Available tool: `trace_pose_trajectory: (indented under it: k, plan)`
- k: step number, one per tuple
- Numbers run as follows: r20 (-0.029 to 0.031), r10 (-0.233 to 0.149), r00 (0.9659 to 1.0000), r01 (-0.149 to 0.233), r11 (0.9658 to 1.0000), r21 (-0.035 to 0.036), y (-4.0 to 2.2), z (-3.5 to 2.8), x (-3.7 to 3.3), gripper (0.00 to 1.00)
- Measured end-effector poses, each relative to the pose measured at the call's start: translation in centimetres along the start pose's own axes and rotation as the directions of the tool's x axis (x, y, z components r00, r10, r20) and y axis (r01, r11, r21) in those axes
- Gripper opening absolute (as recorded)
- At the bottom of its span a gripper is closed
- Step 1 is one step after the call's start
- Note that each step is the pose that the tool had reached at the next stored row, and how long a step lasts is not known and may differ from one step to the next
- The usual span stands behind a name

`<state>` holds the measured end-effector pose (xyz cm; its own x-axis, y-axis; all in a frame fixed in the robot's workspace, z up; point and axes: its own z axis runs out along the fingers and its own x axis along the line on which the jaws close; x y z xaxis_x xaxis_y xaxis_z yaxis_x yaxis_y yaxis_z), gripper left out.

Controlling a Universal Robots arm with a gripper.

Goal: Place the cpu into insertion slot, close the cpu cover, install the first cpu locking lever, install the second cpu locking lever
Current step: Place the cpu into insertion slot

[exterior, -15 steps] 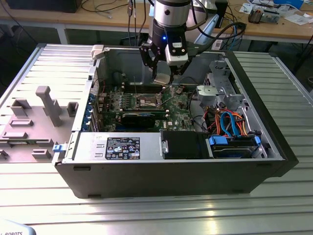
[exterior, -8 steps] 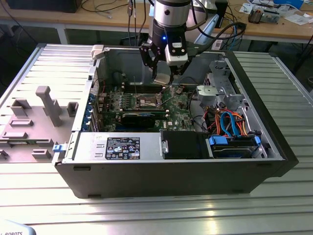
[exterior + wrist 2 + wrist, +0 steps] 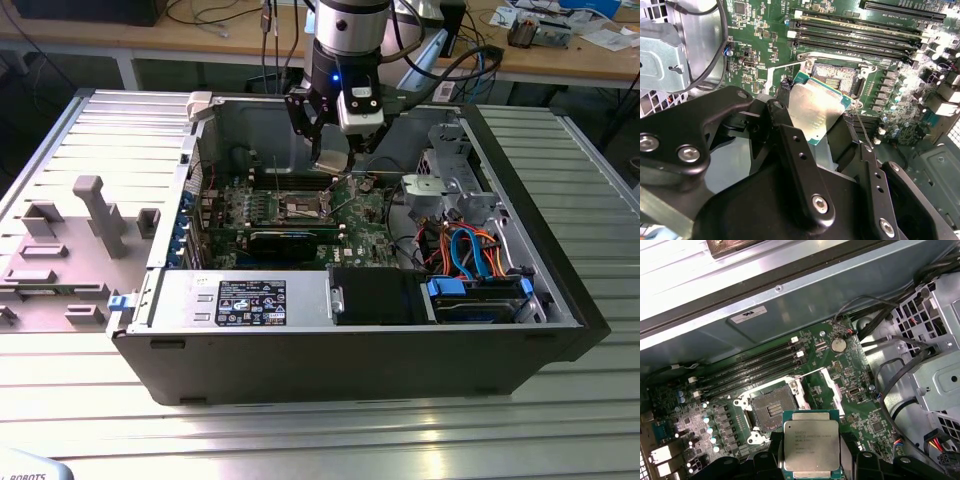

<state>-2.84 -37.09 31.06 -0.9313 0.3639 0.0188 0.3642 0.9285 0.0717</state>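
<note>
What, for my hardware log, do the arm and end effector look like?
The arm is a silvery-grey cylinder above a black wrist block with a small blue light; black cables trail off. The end effector has black jointed links with silver screws.

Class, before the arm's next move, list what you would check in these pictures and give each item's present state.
1. cpu held in the jaws: ok, clamped on two opposite edges.
2. insertion slot empty: ok, dark centre bare.
3. cpu seated in slot: not ok, it hangs above the green board.
4. cpu squared over slot: not ok, it is off to one side.
5. Black cable away from slot: ok, it lies by the metal cage.
</note>
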Motion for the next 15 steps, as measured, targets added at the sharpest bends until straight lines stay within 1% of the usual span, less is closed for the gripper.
trace_pose_trajectory:
  k: [15]
  plan:
    - [0.0008,0.012,0.9999,-0.012,0.9999,-0.0003,0.0,0.02,0.0,0.54]
